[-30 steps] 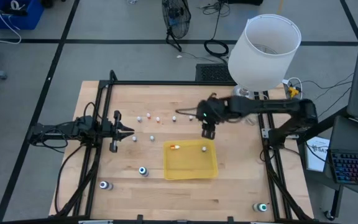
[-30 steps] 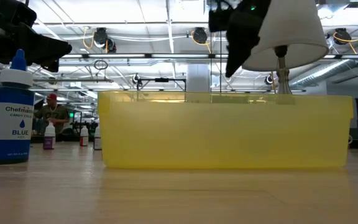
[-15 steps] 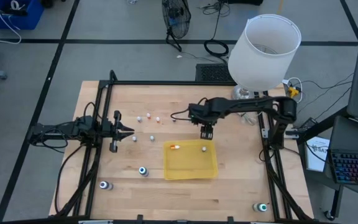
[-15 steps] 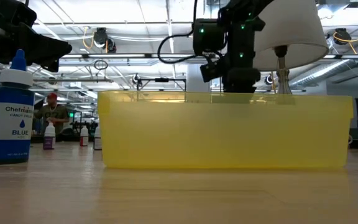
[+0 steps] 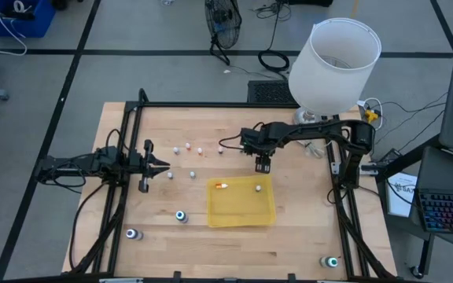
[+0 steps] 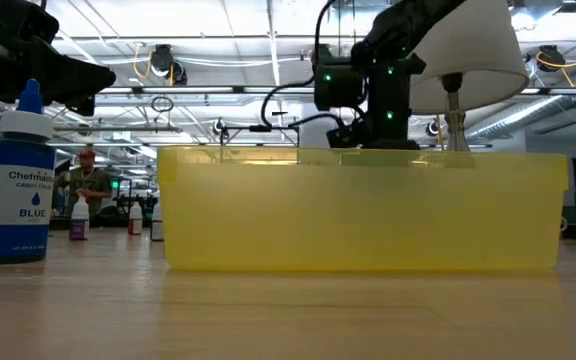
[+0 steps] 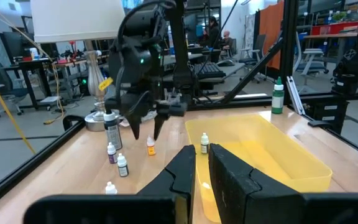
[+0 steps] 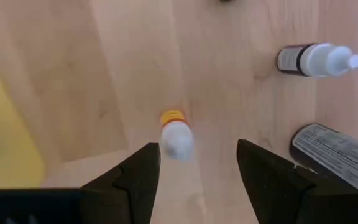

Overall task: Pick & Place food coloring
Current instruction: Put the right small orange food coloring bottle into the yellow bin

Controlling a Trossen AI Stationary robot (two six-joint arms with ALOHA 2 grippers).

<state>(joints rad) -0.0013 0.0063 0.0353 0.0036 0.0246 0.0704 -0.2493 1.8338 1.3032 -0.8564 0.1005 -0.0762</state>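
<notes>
Right gripper (image 5: 263, 165): hung over the table just beyond the far edge of the yellow tray (image 5: 241, 202); fingers spread wide, gripping nothing.
Orange-labelled bottle (image 8: 176, 135): stood on the bare wood straight under the right gripper, framed between its two fingers, untouched.
Left gripper (image 5: 166, 167): parked at the table's left side; fingers slightly apart, empty.
Tray contents: one orange-and-white bottle (image 5: 222, 186) lying at the far left corner; one whitish bottle (image 5: 258, 188) upright near the far right corner.
Loose small bottles (image 5: 188, 148): a scattered row on the far left part of the table.
Blue bottle (image 6: 18, 182): upright, left of the tray.
Teal-topped bottle (image 5: 181, 215): near the table's near right corner.
Lamp (image 5: 334, 65): far right corner.
</notes>
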